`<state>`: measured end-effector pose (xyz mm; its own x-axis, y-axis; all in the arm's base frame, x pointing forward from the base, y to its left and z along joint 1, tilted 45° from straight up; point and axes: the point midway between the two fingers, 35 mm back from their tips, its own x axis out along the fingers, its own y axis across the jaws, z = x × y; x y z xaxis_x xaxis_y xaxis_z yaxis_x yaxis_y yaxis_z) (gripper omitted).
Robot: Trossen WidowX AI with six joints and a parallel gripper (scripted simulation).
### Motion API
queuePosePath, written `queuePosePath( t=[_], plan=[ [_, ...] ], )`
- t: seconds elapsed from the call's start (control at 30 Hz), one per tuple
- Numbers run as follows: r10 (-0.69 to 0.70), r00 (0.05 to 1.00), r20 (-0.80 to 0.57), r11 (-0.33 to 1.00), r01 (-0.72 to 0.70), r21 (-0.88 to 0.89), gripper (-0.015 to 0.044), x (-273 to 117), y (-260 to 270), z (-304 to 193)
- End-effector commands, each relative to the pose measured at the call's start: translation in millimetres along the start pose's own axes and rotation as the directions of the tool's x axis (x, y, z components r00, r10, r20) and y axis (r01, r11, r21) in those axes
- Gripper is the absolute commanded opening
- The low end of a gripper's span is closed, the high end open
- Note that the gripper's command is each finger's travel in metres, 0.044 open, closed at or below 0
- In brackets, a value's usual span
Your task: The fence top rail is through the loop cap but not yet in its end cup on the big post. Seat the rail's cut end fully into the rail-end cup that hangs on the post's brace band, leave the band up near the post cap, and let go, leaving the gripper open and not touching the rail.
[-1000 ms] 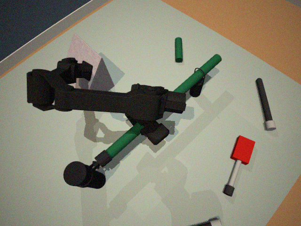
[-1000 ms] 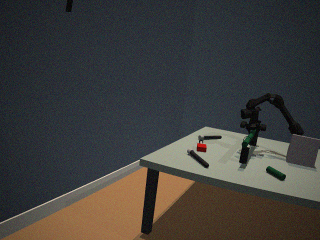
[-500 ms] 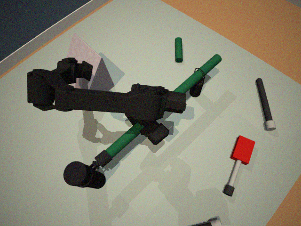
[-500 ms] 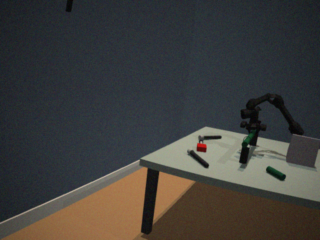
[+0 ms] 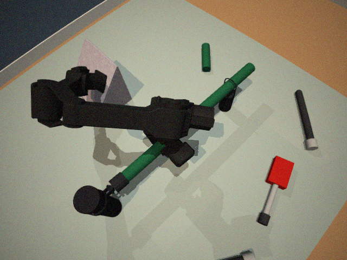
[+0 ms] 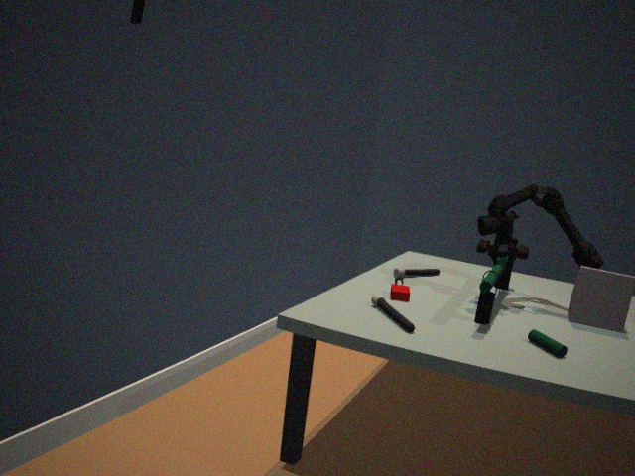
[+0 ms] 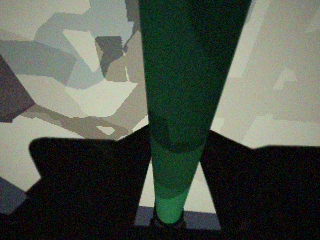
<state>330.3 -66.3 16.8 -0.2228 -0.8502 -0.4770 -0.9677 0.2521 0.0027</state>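
Observation:
My gripper is shut on the green top rail, with a finger on each side. The rail's lower-left end meets the dark rail-end cup and its tip is hidden there; how deep it sits cannot be told. The cup is joined to the brace band at the big post, close under the round post cap. The rail's other end passes through the wire-like loop cap on the short black post and sticks out beyond it.
A short green tube lies near the loop-cap post. A pinkish wedge stands behind the arm. A dark rod with a pale end and a red-headed mallet lie right of the rail in the top view.

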Motion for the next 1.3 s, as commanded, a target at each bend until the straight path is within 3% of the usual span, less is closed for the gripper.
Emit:
queuePosePath(
  t=[0.0,1.27],
  plan=[
    [-0.009,1.000,-0.008,1.000,0.009,0.000,0.0000,-2.2,-1.6,-2.7],
    [0.007,1.000,-0.008,1.000,-0.007,-0.002,0.0000,-1.4,-0.7,-2.9]
  ],
)
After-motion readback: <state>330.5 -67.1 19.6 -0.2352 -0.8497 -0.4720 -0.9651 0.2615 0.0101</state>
